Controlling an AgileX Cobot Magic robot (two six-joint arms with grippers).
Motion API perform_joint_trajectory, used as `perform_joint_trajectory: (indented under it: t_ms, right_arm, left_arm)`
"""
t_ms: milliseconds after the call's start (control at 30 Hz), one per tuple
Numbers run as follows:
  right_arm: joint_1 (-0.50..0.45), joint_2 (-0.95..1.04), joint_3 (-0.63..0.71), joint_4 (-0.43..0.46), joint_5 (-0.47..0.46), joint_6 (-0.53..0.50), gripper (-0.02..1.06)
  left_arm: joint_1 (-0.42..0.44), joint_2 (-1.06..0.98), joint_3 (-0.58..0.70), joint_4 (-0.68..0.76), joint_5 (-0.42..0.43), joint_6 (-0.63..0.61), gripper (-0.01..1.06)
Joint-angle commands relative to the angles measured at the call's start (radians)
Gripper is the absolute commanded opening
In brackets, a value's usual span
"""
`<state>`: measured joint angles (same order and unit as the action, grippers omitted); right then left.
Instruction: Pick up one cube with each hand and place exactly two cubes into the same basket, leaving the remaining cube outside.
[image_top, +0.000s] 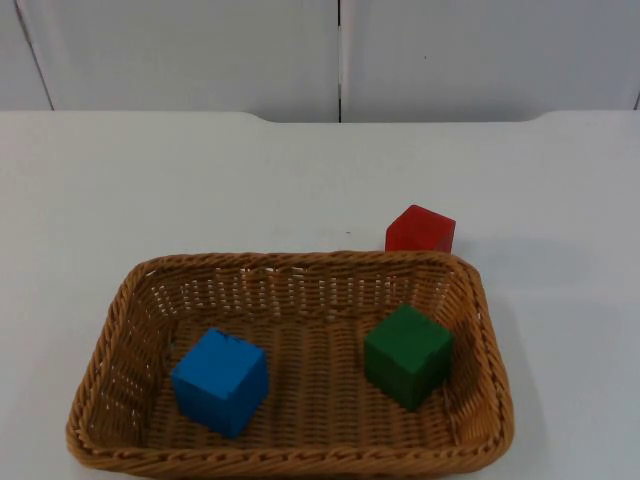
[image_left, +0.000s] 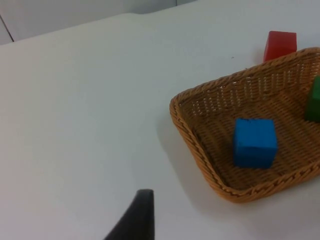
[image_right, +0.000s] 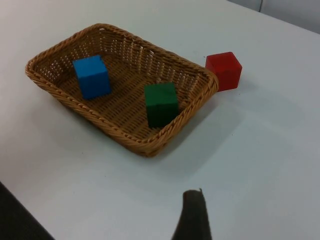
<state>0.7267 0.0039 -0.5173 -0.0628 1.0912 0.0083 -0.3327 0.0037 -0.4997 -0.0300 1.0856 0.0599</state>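
Observation:
A woven wicker basket (image_top: 115, 330) (image_left: 185, 120) (image_right: 55, 82) sits on the white table near its front edge. A blue cube (image_top: 221, 381) (image_left: 255, 142) (image_right: 91, 76) rests in the basket's left half. A green cube (image_top: 407, 354) (image_left: 315, 100) (image_right: 161, 103) rests in its right half. A red cube (image_top: 420, 230) (image_left: 280, 45) (image_right: 224, 70) stands on the table just behind the basket's back right corner, outside it. My left gripper (image_left: 135, 220) hovers over bare table well to the left of the basket. My right gripper (image_right: 192, 215) hovers over bare table to the basket's right, away from all cubes.
The white table top (image_top: 150, 190) runs back to the grey partition wall (image_top: 200, 50). Open table surface lies left, right and behind the basket.

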Motion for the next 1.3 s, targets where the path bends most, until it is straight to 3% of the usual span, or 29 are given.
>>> perform_joint_trajectory:
  t_ms: [0, 133, 167, 267, 1267]
  right_arm:
    - [0.005, -0.004, 0.004, -0.003, -0.012, 0.006, 0.62]
    - [0.005, -0.004, 0.004, -0.003, -0.012, 0.006, 0.84]
    - [0.005, -0.004, 0.004, -0.003, -0.012, 0.006, 0.84]
    - [0.005, -0.004, 0.004, -0.003, -0.012, 0.006, 1.04]
    - [0.001, -0.004, 0.004, -0.003, -0.013, 0.006, 1.05]
  left_arm:
    - [-0.005, -0.004, 0.005, 0.006, -0.01, -0.016, 1.05]
    - [-0.005, -0.004, 0.005, 0.008, -0.01, -0.016, 1.05]
    - [-0.005, -0.004, 0.005, 0.008, -0.01, -0.016, 1.05]
    - [-0.005, -0.004, 0.005, 0.008, -0.01, -0.016, 1.05]
    - [-0.005, -0.004, 0.005, 0.02, -0.01, -0.016, 1.05]
